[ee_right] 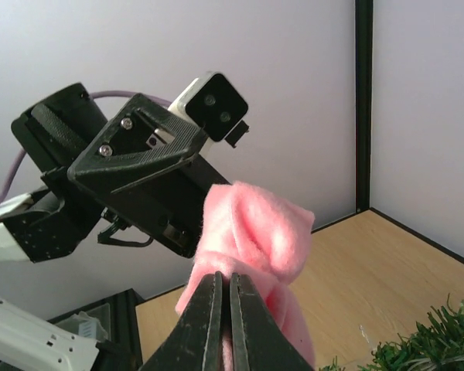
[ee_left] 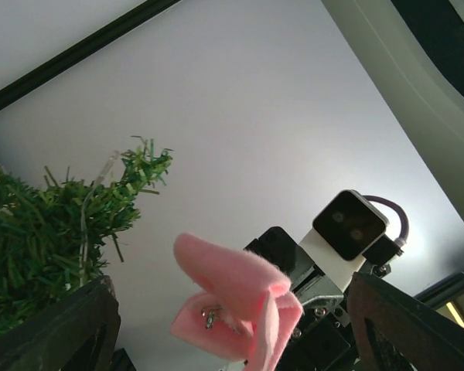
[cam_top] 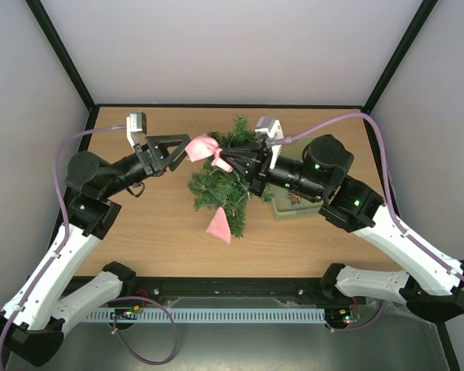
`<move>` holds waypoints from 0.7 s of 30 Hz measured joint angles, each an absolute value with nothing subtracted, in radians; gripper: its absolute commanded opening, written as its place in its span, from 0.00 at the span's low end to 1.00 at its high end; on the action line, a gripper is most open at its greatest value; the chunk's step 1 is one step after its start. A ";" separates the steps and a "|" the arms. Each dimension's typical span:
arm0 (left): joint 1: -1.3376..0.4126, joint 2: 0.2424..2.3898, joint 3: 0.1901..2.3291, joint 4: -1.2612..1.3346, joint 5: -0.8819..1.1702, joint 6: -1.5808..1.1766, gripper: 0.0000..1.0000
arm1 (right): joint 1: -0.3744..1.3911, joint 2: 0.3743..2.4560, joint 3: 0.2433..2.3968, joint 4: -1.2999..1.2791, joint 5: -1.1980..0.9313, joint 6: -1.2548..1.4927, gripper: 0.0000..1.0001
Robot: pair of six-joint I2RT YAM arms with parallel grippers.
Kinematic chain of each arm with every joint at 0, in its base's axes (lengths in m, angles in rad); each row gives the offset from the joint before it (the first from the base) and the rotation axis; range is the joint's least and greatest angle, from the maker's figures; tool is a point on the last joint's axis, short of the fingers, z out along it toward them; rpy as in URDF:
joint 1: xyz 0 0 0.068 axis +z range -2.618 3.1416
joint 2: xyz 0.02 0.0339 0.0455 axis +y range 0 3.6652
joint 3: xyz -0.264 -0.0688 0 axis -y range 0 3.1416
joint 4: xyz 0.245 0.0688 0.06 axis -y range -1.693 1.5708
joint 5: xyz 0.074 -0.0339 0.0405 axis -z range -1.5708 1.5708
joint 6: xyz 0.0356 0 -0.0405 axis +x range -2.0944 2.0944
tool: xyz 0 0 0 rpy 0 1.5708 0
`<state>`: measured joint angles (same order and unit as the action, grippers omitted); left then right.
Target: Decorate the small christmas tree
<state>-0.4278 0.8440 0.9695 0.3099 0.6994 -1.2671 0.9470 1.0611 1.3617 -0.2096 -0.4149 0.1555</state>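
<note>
Occupying centre of top view: small christmas tree (cam_top: 220, 185), carrying pink felt piece (cam_top: 218, 225) at lower edge. Sitting just right, half hidden: pale green basket (cam_top: 282, 210), contents unclear. Standing spread wide beside pink bow (cam_top: 203, 147): left gripper (cam_top: 187, 151). Pinching that bow tight: right gripper (ee_right: 223, 309).

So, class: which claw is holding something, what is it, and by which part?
The right claw pinches the pink bow just below its loop; the left claw stands open around it, gripping nothing.

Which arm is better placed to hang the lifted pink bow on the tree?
Right: the right fingers are shut on the pink bow beside the small christmas tree; the left fingers are open, empty.
</note>
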 measured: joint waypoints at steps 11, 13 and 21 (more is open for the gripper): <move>-0.442 0.859 0.970 0.250 0.701 -1.246 0.58 | 0.963 1.062 1.303 -0.186 -0.464 0.118 0.02; -0.445 0.867 0.970 0.238 0.702 -1.235 0.43 | 0.974 1.062 1.298 -0.176 -0.471 0.110 0.02; -0.450 0.872 0.967 0.231 0.723 -1.211 0.04 | 0.990 1.060 1.265 -0.170 -0.479 0.094 0.23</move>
<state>-0.4496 0.8719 0.9668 0.2310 0.7231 -1.2110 0.9897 1.0603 1.2652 -0.1703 -0.4786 0.0944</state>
